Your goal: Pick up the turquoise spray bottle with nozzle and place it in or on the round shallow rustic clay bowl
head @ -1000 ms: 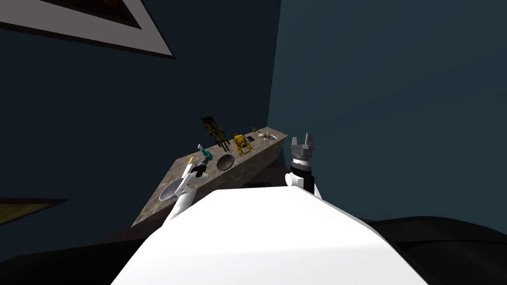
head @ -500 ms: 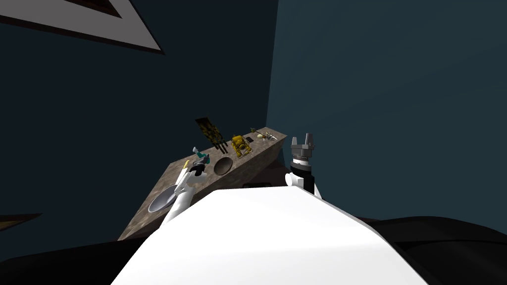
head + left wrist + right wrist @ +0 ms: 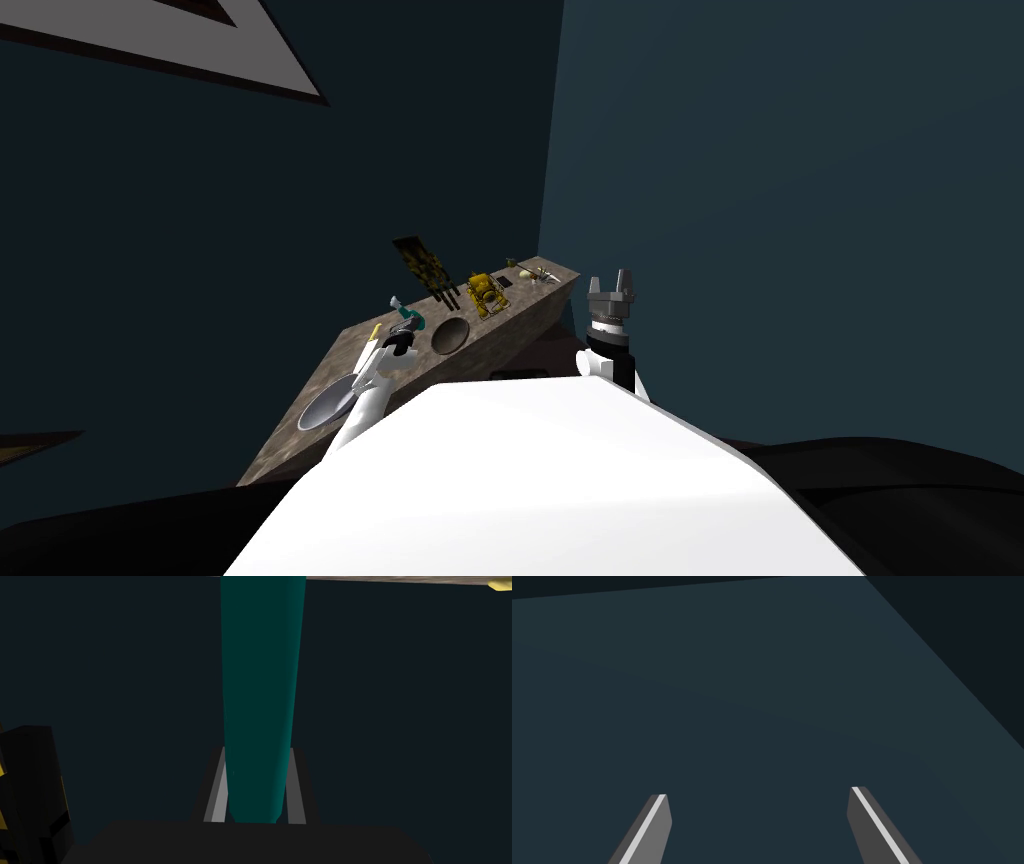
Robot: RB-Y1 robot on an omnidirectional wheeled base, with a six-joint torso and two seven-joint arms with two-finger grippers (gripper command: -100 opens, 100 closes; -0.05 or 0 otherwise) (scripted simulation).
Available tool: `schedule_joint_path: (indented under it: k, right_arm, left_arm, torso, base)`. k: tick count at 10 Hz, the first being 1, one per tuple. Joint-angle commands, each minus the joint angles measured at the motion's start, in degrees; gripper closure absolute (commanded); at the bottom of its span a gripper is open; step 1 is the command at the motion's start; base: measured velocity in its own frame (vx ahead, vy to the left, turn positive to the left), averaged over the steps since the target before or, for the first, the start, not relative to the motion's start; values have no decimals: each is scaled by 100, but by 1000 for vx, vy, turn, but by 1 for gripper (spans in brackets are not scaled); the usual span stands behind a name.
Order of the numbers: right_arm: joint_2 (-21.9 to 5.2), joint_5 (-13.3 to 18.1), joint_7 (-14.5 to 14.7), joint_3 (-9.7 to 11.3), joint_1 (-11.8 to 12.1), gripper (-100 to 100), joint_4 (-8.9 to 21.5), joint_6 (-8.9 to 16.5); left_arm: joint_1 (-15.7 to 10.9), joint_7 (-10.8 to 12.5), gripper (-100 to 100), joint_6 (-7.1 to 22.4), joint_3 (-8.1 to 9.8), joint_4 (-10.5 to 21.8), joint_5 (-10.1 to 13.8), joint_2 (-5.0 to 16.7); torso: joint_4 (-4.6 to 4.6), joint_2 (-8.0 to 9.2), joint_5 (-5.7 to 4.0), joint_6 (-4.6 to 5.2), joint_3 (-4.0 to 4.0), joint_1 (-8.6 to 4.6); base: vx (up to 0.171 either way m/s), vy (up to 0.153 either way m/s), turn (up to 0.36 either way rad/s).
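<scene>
The turquoise spray bottle (image 3: 404, 311) stands on a mottled stone counter (image 3: 300, 440), left of a round, shallow brown bowl (image 3: 451, 334). My left gripper (image 3: 402, 328) is at the bottle. In the left wrist view the bottle's teal body (image 3: 260, 676) runs between the two fingers (image 3: 216, 786), which press its sides: my left gripper (image 3: 257, 750) is shut on it. My right gripper (image 3: 612, 284) is raised off the counter's right end, open (image 3: 759, 792) with nothing between its fingers.
A pale grey bowl (image 3: 328, 405) lies on the counter beside my left forearm. A yellow toy (image 3: 483, 292), a black and yellow object (image 3: 425, 265) and small items (image 3: 530, 272) sit further along. The counter ends at a dark wall corner.
My head camera shifted early in the second, sliding the counter leftward in view. My left gripper's fingers have closed on the bottle. The right arm has not moved.
</scene>
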Motion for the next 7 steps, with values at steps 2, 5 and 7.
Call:
schedule_joint_path:
  k: [2,5,7]
  right_arm:
    - [0,0,0,0,0,0,0,0]
    - [0,0,0,0,0,0,0,0]
    - [2,0,0,1,-2,0,0,0]
  left_arm:
    - [0,1,0,-1,0,0,0,0]
    - [13,54,100,129,-36,-92,50,67]
    - [24,108,100,259,-69,-183,96,131]
  torso:
    - [0,0,0,0,0,0]
    - [0,-1,0,-1,0,-1]
    - [-3,60,9,-10,26,-50]
  base:
    - [0,0,0]
    - [-34,-27,3]
    - [-164,-122,19]
